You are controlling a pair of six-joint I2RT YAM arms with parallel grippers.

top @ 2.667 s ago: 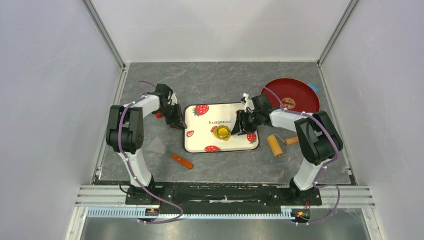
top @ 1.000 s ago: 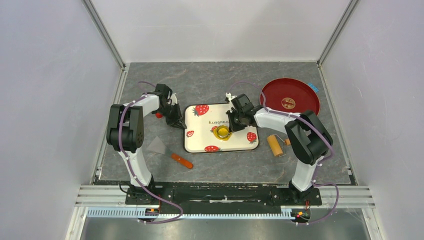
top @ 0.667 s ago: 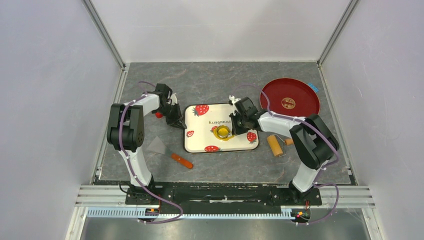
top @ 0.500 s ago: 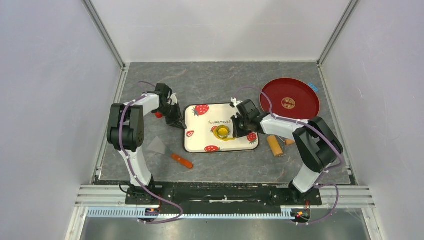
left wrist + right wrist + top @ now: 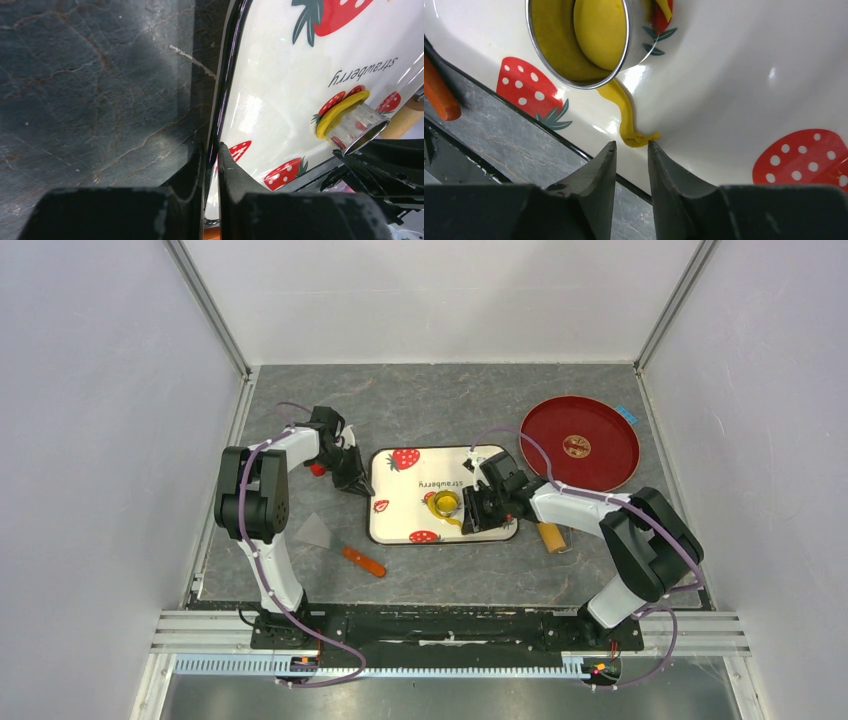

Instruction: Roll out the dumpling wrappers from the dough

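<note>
My right gripper (image 5: 471, 512) has swung from the right side of the small metal ring cutter (image 5: 445, 503) to its near right. Its jaws now stand slightly apart on nothing, and the curled end of a thin bright-yellow strip of scrap dough (image 5: 624, 112) lies at their tips. The round yellow dumpling wrapper (image 5: 599, 30) sits inside the ring on the white strawberry-printed rectangular tray (image 5: 402, 512), whose black left rim my left gripper (image 5: 210, 150) pinches.

light: bright, even | glare: on tray (image 5: 769, 75) | shadow: soft | wrist foregrounds blurred
</note>
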